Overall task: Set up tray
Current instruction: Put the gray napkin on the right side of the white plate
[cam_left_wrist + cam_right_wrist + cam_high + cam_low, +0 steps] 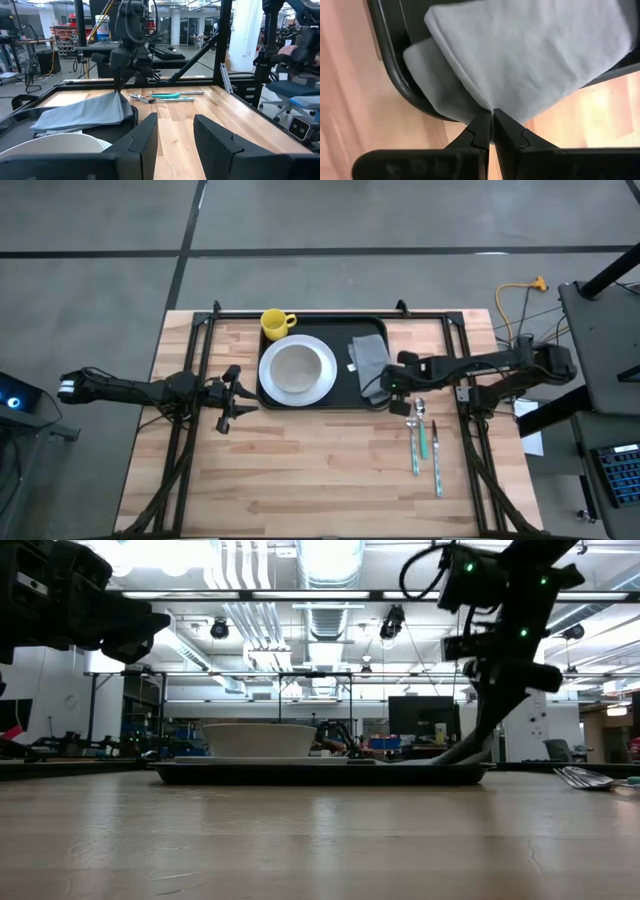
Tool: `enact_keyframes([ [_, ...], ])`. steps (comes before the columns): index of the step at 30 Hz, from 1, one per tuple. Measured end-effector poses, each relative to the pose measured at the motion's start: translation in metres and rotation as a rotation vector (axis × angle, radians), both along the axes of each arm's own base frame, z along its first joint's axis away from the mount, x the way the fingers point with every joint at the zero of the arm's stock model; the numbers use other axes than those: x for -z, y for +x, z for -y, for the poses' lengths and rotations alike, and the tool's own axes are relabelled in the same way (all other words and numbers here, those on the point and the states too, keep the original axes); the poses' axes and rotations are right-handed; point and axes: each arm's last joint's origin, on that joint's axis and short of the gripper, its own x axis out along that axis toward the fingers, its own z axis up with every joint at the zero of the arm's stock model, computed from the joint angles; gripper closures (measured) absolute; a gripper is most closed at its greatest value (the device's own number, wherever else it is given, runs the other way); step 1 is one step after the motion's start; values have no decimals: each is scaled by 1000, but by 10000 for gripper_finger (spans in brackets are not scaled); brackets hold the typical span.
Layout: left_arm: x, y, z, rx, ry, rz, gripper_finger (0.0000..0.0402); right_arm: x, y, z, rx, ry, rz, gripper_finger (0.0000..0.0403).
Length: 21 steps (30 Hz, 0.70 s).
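The black tray [345, 330] lies at the table's far middle. It carries a white plate [297, 370] with a bowl, a yellow mug [276, 323] at its far left corner, and a folded grey napkin [368, 360] on its right part. The napkin's near end reaches over the tray's rim [395, 75]. My right gripper [385, 387] is at the tray's near right corner, shut on the napkin. My left gripper [235, 396] hovers open beside the tray's left rim and touches nothing. My right gripper pinches the napkin's near edge [490, 106] between its two fingertips, where the cloth overhangs the tray's near right corner. It comes from the table's right, slanting down. One layer or several, I cannot tell. The rest of the napkin lies on the tray.
A fork, a teal-handled spoon [420, 412] and a knife lie on the wood to the right of the tray's near corner, close to my right gripper. The near half of the table is bare wood. Black frame bars run along the table's left, right and far sides.
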Motion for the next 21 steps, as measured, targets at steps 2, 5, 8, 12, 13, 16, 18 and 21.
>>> enact_keyframes([
  [2,0,0,0,0,0,0,294,-6,-4,0,5,2,30,394],
  [5,0,0,0,0,0,-1,294,-12,-10,-1,8,29,52,394],
  [8,0,0,0,0,0,-1,294,-10,-17,-3,-6,53,24,394],
  [12,0,0,0,0,0,-1,294,1,-24,-3,-22,57,-43,394],
  [13,0,0,0,0,0,-1,294,4,-25,-4,-27,65,-59,394],
  [16,0,0,0,0,0,0,294,7,-23,-4,-58,96,-61,394],
  [18,0,0,0,0,0,0,294,7,-23,-5,-81,95,-67,394],
  [21,0,0,0,0,0,-1,294,6,-23,-5,-96,90,-60,393],
])
